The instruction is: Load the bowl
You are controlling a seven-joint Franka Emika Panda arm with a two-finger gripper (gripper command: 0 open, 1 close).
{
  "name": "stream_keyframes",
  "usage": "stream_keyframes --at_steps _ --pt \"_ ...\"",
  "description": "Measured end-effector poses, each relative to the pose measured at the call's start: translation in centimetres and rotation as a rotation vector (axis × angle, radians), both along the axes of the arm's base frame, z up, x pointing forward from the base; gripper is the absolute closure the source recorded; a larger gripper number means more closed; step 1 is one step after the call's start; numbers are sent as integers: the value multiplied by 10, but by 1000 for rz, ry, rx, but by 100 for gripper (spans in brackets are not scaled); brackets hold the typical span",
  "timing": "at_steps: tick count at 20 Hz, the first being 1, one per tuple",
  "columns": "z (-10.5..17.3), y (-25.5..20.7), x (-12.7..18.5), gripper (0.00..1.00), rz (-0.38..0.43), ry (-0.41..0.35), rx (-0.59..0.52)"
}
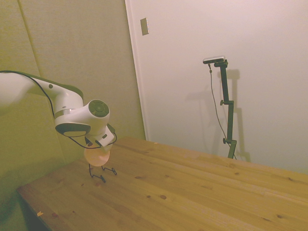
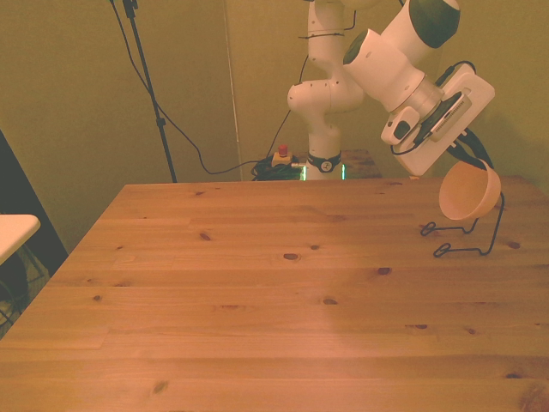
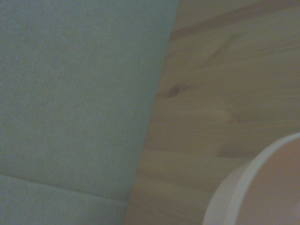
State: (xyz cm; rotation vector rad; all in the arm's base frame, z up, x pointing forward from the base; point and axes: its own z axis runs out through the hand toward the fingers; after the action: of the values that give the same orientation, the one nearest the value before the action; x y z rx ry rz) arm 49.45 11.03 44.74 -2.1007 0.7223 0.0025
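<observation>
Bowl (image 2: 468, 190) tilted, rim pinched by end effector (image 2: 473, 159), above wire rack (image 2: 467, 239).

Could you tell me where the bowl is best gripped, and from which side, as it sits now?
By its thin upper rim, from above. The bowl is tipped on edge at the wire rack, its opening facing sideways, so only the rim offers a pinchable edge. The gripper is already at that rim.

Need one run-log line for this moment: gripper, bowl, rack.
gripper: shut on bowl | bowl: tilted on edge, held above wire rack | wire rack: on table at front view's right | bowl not yet released
</observation>
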Motion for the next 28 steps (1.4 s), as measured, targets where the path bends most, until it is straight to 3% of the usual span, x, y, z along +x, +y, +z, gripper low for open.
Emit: stream_keyframes --at_steps 13,28 --pt "-25 -9 -5 100 -4 -26 54" --pt "-46 4 24 100 -14 -16 54"
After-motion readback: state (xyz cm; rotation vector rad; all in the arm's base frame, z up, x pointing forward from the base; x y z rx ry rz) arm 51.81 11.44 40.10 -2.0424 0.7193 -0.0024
